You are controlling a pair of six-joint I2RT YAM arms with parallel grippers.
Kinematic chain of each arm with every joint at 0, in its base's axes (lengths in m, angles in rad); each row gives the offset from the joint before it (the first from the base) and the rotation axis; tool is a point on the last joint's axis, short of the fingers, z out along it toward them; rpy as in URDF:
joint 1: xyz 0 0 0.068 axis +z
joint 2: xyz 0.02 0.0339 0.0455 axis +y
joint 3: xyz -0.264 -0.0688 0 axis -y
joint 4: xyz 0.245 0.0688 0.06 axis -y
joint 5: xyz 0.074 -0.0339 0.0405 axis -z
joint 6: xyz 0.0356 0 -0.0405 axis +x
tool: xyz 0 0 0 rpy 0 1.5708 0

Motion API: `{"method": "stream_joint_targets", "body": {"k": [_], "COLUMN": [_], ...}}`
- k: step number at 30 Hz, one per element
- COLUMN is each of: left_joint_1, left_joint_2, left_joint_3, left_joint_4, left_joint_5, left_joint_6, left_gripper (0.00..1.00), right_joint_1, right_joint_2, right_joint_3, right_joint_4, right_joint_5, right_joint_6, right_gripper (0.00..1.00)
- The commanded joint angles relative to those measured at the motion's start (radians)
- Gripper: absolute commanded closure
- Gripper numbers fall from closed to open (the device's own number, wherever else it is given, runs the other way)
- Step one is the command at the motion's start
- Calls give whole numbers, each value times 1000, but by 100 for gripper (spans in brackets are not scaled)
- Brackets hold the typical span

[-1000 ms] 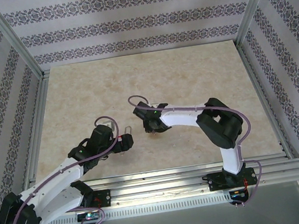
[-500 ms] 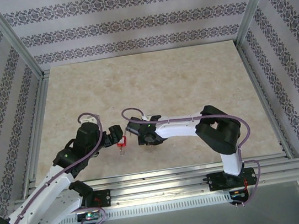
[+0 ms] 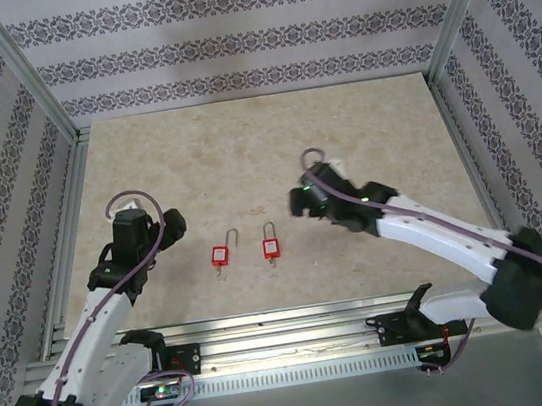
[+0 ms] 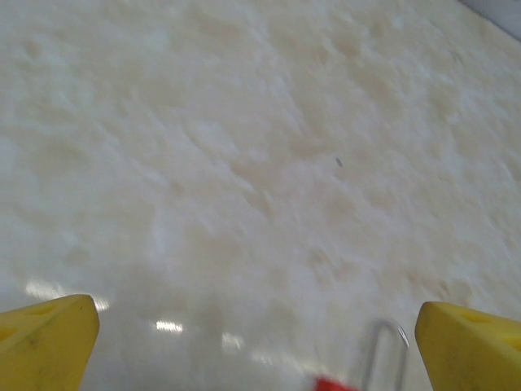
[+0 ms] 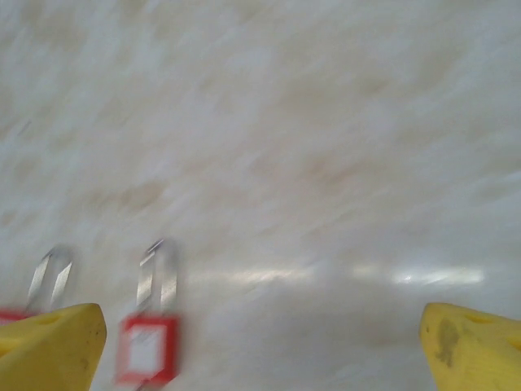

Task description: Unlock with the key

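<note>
Left gripper [image 3: 166, 225] and right gripper [image 3: 298, 202] both gape wide, empty. Between them, left padlock [image 3: 220, 257] and right padlock [image 3: 271, 246] lie flat, just apart, toward the near edge. Small, rigid, probably light and skiddy on the smooth table [image 3: 292, 139]; pinch the red body, leaving the shackle free.

A robotics lab test cell: aluminium frame posts [image 3: 31, 75] hold wallpaper panels [image 3: 228, 42] (floral stripes) around a marble-look tabletop [image 3: 243, 146], robot arms [image 3: 437, 237] bolted to mounting rails [image 3: 298, 322].

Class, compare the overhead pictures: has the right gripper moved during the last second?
Yes. The right gripper has moved rightward and farther from the near rail, up the table.
</note>
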Motion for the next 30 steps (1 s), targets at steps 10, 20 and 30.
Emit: {"method": "stream_joint_targets", "body": {"k": [10, 20, 30], "left_joint_1": [136, 253, 198], "left_joint_2": [419, 809, 716], "left_joint_3": [-341, -376, -199], "left_joint_4": [1215, 1735, 1258], "left_joint_5": [-106, 242, 142], "left_joint_6": [537, 472, 506], "left_gripper": [1, 1, 1], "right_joint_1": [-553, -673, -679], "right_joint_2": [-82, 269, 307], "right_joint_3": [-649, -687, -602], "right_joint_4": [1210, 1612, 1553], "right_joint_5": [-164, -268, -196], "right_joint_6": [-689, -647, -611], "right_gripper": [2, 2, 2]}}
